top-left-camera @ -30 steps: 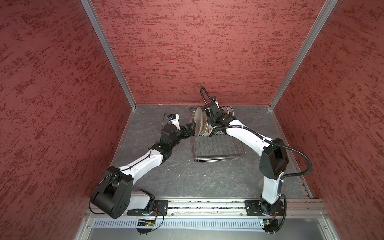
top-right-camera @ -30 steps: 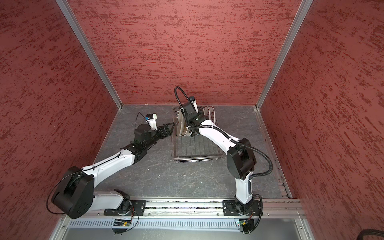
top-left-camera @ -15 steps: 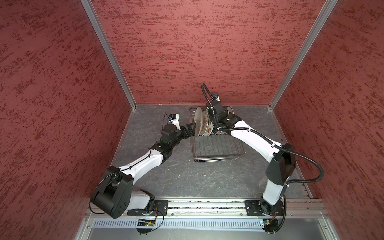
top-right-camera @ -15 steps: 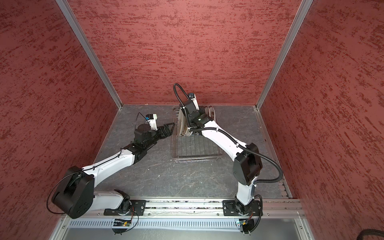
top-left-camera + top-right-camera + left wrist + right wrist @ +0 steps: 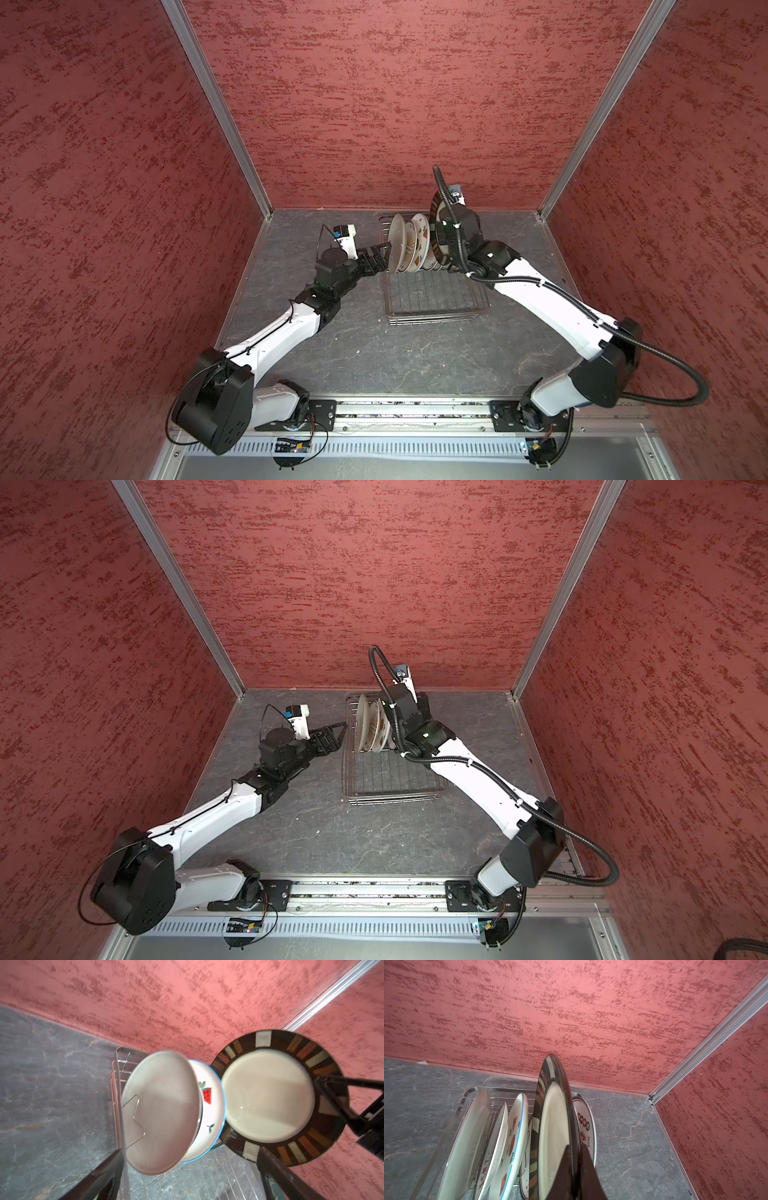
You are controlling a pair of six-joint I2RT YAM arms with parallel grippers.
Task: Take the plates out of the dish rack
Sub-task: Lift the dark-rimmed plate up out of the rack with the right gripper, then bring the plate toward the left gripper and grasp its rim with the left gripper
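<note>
Dark-rimmed plate point(image 5: 554, 1126) pinched by right hand point(image 5: 574, 1148) over dish rack point(image 5: 432, 299); left hand point(image 5: 382, 258) spread wide.

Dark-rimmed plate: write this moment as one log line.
right jaws: shut on dark-rimmed plate | plate: upright, higher than neighbours | left jaws: open near plain plate

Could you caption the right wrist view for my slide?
Right gripper pinches the dark-rimmed plate, higher than plates standing in the dish rack.
</note>
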